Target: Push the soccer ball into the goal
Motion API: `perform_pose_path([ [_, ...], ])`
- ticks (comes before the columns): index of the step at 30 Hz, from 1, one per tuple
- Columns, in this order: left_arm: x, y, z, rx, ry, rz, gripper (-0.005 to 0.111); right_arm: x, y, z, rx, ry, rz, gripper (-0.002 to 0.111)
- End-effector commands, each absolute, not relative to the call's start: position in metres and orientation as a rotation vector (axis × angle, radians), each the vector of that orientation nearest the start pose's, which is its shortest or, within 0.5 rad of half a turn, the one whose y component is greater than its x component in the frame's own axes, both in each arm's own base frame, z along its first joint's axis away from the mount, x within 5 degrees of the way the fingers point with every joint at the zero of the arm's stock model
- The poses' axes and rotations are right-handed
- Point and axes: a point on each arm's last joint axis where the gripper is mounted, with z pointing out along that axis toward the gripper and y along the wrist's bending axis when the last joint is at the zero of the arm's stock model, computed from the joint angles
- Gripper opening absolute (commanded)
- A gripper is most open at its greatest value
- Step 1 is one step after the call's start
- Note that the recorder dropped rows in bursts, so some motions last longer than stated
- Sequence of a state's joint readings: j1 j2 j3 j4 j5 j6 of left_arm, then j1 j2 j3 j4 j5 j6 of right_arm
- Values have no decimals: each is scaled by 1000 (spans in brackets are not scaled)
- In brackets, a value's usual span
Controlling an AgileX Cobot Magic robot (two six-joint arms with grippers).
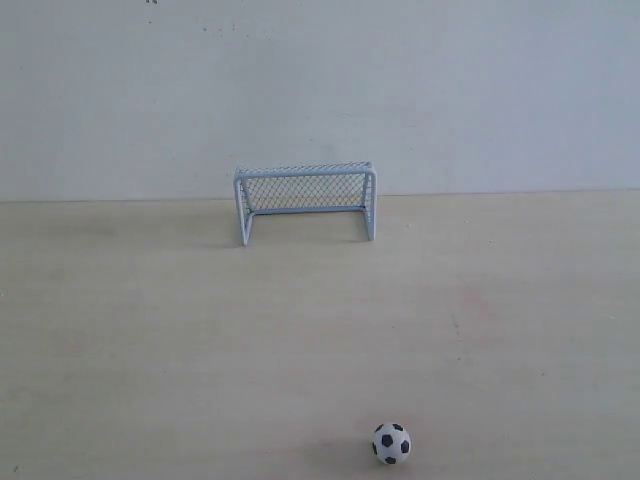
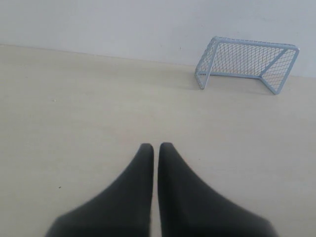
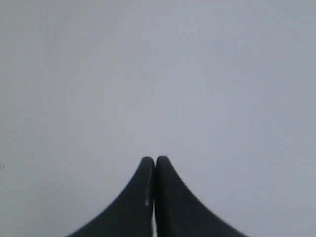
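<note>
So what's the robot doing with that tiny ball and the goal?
Nothing is touching the soccer ball yet. It sits alone on the table, near the bottom of the exterior view, and the goal stands far back by the wall, empty. The left end effector and right end effector are both shut and hold nothing.
</note>
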State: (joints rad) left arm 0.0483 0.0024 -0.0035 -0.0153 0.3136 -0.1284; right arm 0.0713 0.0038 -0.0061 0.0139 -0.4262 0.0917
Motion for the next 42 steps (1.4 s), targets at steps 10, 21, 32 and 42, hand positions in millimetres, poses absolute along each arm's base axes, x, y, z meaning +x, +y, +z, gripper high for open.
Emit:
perform_pose_path([
  [10,54,2,185,-167,1783,-70,4,91,7,393,-118,1700,11,0],
  [21,54,2,185,-167,1783,-70,4,179,65,349,-1469,2097,198,0],
  [32,54,2,185,-167,1783,-70,4,206,124,294,-1857,2065,536,0],
  [42,54,2,185,-167,1783,-70,4,202,167,253,-2249,1940,493,0],
])
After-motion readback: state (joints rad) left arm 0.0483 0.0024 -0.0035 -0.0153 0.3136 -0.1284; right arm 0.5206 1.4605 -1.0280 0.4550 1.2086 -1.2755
